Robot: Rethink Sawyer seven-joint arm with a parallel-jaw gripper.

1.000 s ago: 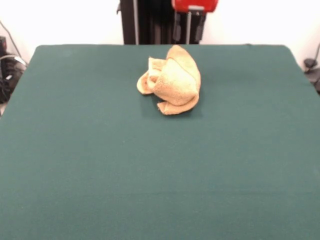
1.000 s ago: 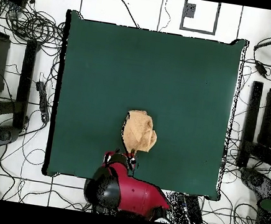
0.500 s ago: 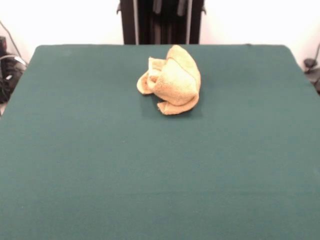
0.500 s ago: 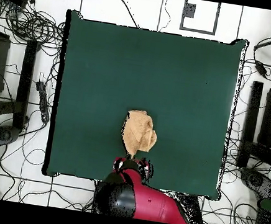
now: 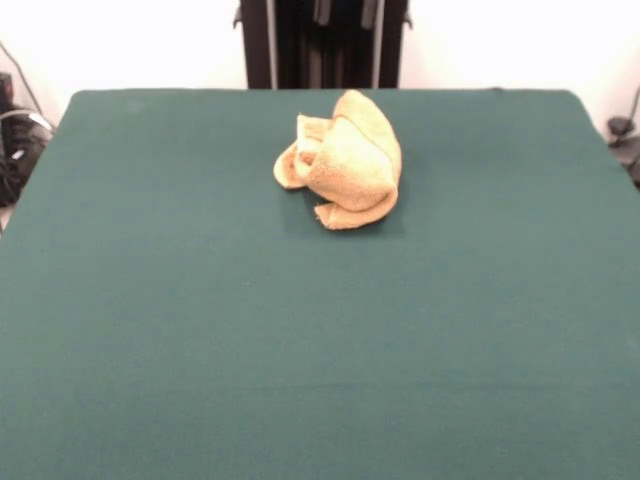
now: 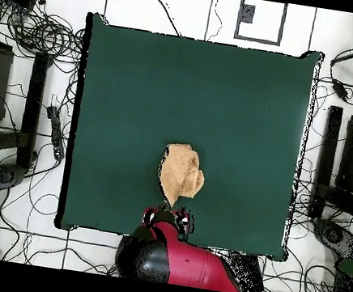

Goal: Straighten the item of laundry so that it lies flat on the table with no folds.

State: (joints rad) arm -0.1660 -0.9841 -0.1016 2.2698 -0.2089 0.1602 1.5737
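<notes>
The yellow-orange towel (image 5: pixel 345 160) lies crumpled in a bunched heap on the dark green table (image 5: pixel 200 350), toward the far side near the pedestal. In the overhead view the towel (image 6: pixel 181 174) sits near the table's (image 6: pixel 139 90) bottom edge. The red arm's end with the gripper (image 6: pixel 170 215) hangs just below the towel in that view, apart from it. The gripper holds nothing that I can see. The front view shows only dark arm parts at the top edge.
The robot's black pedestal (image 5: pixel 290 40) stands behind the table's far edge. Cables and equipment (image 6: pixel 41 34) lie on the floor around the table. The red arm body (image 6: pixel 178 263) covers the table's bottom edge in the overhead view.
The red gripper body at the top of the front view rose out of the picture. In the overhead view the arm end shifted slightly right. The towel has not moved.
</notes>
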